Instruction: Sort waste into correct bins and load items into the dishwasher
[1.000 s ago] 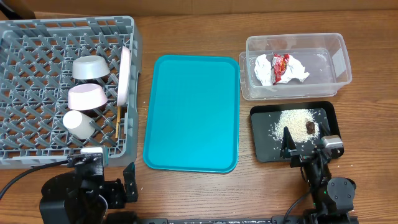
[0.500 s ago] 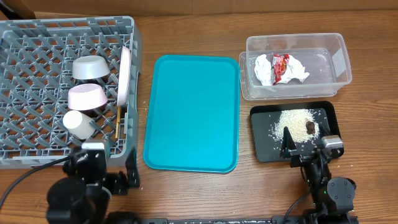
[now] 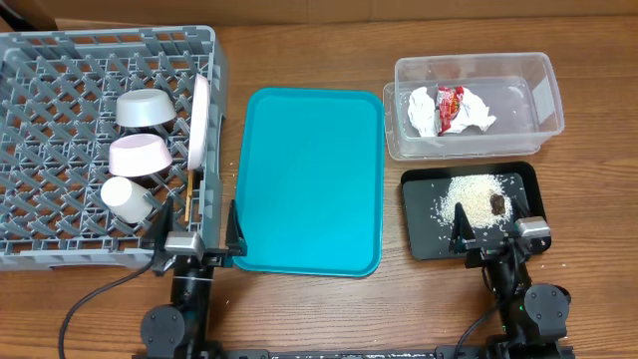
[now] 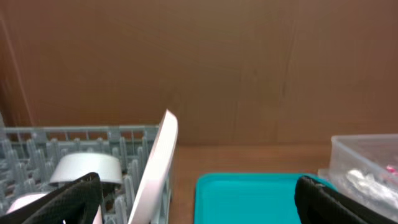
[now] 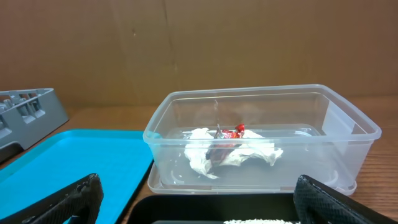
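Since every item of the task lies in a container, the sorting and loading are judged finished.

1. Dish rack [image 3: 100,38], far left of the table: holds all the crockery, grouped along its right side.
2. Teal tray [image 3: 307,179], centre: bare. It is neither bin nor rack, so nothing should rest on it.
3. Clear tub [image 3: 546,100], far right: takes the dry rubbish.
4. Black tray [image 3: 424,234], just nearer than the tub: takes the food waste.
5. Left gripper [image 3: 197,229] sits at the near edge between rack and teal tray. Right gripper [image 3: 488,225] sits at the near edge of the black tray. Both have fingers spread wide and hold nothing, a parked posture by appearance.
6. White plate [image 3: 201,122]: stands on edge against the rack's right wall, probably propped there to take less room.
7. Pink bowl [image 3: 138,156] and grey bowl [image 3: 147,108]: upside down beside the plate.
8. White cup [image 3: 124,197]: on its side, nearest the rack's front.
9. Chopsticks [image 3: 189,194]: lying together at the foot of the plate.
10. Napkin [image 3: 427,110] and red wrapper [image 3: 451,104]: touching, in the tub.
11. Rice [image 3: 469,191] and brown lump [image 3: 497,203]: on the black tray, with stray grains spread around the main heap.
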Robot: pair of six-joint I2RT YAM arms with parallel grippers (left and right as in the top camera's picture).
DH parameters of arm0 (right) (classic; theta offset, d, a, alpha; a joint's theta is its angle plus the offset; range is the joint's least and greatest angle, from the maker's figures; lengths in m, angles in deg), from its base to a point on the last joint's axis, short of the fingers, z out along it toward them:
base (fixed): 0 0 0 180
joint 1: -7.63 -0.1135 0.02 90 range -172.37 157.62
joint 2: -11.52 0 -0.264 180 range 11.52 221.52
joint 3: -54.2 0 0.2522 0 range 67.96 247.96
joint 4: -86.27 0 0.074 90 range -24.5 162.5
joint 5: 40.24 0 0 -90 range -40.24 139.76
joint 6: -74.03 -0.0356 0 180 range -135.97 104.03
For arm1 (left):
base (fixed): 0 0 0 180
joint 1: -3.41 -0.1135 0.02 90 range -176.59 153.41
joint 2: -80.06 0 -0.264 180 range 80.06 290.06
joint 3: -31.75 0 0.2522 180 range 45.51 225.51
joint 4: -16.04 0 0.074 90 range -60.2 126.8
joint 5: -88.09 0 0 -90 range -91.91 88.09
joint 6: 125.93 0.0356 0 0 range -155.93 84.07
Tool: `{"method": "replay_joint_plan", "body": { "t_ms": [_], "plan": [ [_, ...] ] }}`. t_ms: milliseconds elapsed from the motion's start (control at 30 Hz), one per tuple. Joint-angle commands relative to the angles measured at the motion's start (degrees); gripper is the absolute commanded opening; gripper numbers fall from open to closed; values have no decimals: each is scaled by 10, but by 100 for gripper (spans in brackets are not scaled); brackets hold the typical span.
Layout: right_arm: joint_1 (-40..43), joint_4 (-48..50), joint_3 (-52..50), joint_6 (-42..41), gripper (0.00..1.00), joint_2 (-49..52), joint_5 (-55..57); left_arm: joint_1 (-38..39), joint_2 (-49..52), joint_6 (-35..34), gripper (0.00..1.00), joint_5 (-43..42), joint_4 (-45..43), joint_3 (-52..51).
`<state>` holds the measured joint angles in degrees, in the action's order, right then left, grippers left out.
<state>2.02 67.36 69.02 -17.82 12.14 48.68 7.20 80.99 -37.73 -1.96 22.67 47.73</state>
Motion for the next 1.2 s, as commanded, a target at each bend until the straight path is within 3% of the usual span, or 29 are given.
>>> {"method": "replay_joint_plan", "body": {
  "t_ms": [0,100,1167],
  "plan": [
    [3,3,-6,2,100,-5,4,4,-7,9,100,17,34,-19],
    [3,3,-6,2,100,-5,4,4,-7,-22,100,5,115,-19],
    [3,3,-6,2,100,-5,4,4,-7,-23,100,1,116,-19]
  ]
}}
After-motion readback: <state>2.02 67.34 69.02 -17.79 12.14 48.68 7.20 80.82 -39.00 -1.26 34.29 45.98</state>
